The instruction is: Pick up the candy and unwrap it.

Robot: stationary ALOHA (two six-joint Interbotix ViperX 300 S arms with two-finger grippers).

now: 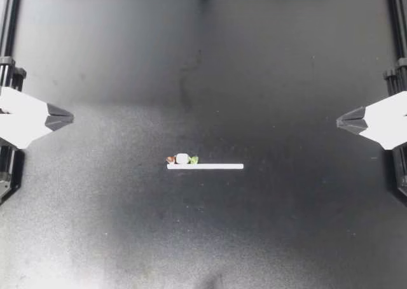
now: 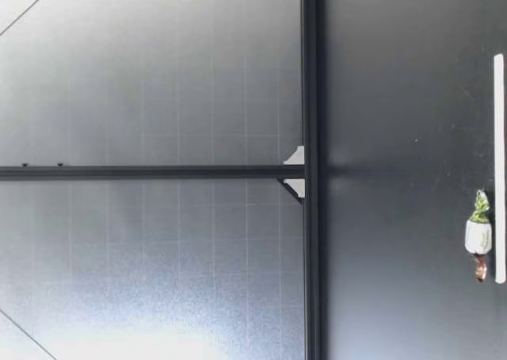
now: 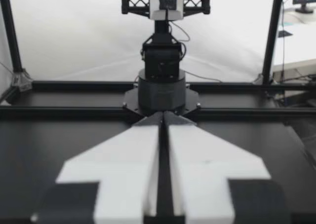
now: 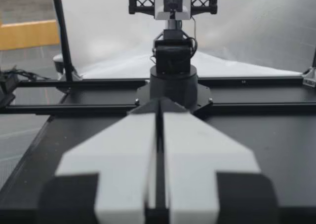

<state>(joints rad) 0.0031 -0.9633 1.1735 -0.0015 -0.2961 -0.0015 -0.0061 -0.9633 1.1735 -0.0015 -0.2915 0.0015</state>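
Candy [image 1: 182, 158] lies near desk [image 1: 286, 225] centre, alongside the left end of a white strip [image 1: 205, 167]. It is touching the strip or nearly so; I cannot tell which. It has a white body, a brown twist on the left and a green twist on the right. Left fingers [image 1: 58, 118] and right fingers [image 1: 350, 119] sit at the desk's side edges, well apart from the candy. Both pairs are pressed together and hold nothing.

Risks, as I judge them:
- The candy is small and light, so a finger landing off-centre could skid it along the desk.
- The strip sits right beside it, so a descent on the near side may catch the strip too.
- The fingers must spread before the approach; if they come down as they are, they will only push the candy.
- A pinch on the body instead of a twist would leave the wrapper hard to pull.

Hard to make out:
- Neither wrist view shows the candy.
- The low view shows no arm.
- The top view cuts off both arms.
- Wrapper folds are too small to read.
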